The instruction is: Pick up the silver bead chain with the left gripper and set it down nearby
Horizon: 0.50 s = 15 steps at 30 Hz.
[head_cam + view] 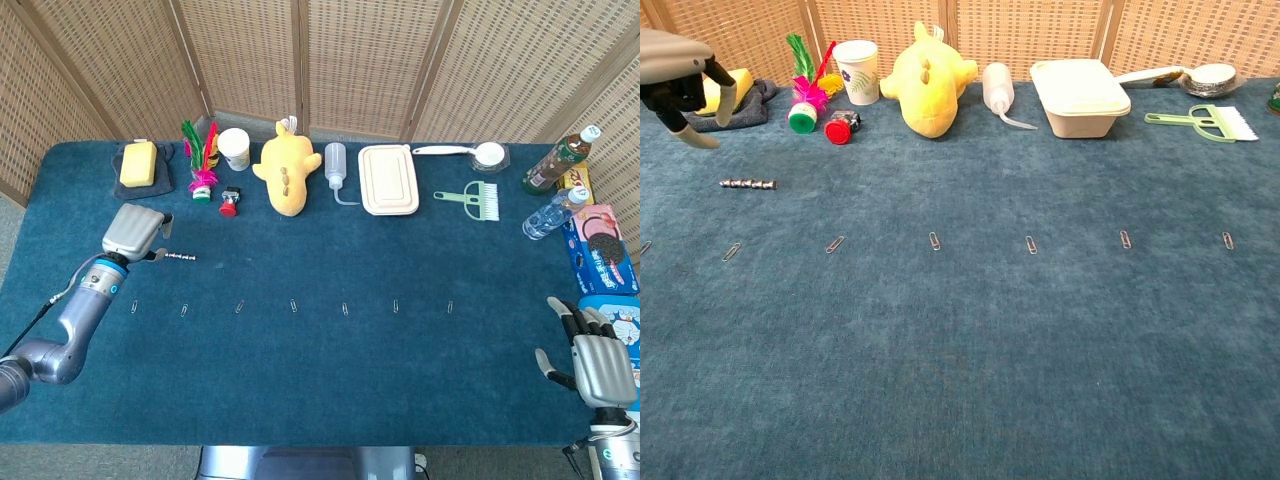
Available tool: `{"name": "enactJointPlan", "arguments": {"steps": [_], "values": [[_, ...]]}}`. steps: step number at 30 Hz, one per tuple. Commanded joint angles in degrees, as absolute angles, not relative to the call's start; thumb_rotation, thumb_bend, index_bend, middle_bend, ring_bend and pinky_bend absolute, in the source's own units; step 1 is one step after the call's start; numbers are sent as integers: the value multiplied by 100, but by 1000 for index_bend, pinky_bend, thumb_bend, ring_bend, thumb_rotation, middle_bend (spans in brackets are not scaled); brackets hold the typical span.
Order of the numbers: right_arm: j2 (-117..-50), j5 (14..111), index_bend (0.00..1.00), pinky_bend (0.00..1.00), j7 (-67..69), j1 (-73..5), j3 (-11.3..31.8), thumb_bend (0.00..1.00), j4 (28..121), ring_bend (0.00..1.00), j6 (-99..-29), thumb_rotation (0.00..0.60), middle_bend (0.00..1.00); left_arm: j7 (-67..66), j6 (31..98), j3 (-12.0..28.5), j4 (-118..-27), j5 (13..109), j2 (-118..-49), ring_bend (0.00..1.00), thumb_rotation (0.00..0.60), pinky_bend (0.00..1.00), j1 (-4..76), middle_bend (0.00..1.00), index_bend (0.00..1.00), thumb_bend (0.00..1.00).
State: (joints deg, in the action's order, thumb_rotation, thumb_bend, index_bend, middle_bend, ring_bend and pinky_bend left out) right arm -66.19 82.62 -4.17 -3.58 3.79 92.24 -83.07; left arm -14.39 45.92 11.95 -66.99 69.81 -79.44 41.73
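**Lowering onto the bead chain**

Nearest the robot, the right hand (600,365) hovers at the table's near corner, far from the silver bead chain (181,257), fingers apart, holding nothing. A row of paper clips (934,240) lies just nearer than the chain. The chain itself lies flat on the blue cloth (330,380). The left hand (134,231) hangs above the chain's outer end, fingers spread, empty. It should probably shift slightly inward, centre over the chain, descend straight, then pinch low, since the small beads could roll. Beyond the chain stands the shuttlecock (203,178).
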Motion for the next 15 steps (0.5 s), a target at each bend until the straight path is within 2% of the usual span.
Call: {"name": "enactJointPlan", "arguments": {"steps": [1, 7, 10, 15], "values": [[-6635, 8252, 137, 180, -416, -370, 372, 376, 9210, 215, -8273, 513, 202, -1506, 4502, 1159, -6657, 6889, -7985, 990, 600, 933, 4223, 974, 532, 406], [-6644, 8241, 137, 180, -415, -388, 382, 376, 9211, 218, -8248, 512, 202, -1623, 4195, 1109, -6586, 6617, -8046, 985, 600, 933, 4347, 967, 494, 497], [-6641, 8222, 137, 180, -414, -383, 379, 376, 9211, 220, -8239, 514, 202, -1689, 4099, 1075, -6600, 6544, -8050, 982, 594, 933, 4403, 963, 485, 576], [-6640, 8214, 137, 180, -413, -377, 380, 376, 9215, 222, -8246, 513, 202, -1780, 4065, 1015, -6643, 6523, -8060, 981, 591, 933, 4474, 954, 483, 577]]}}
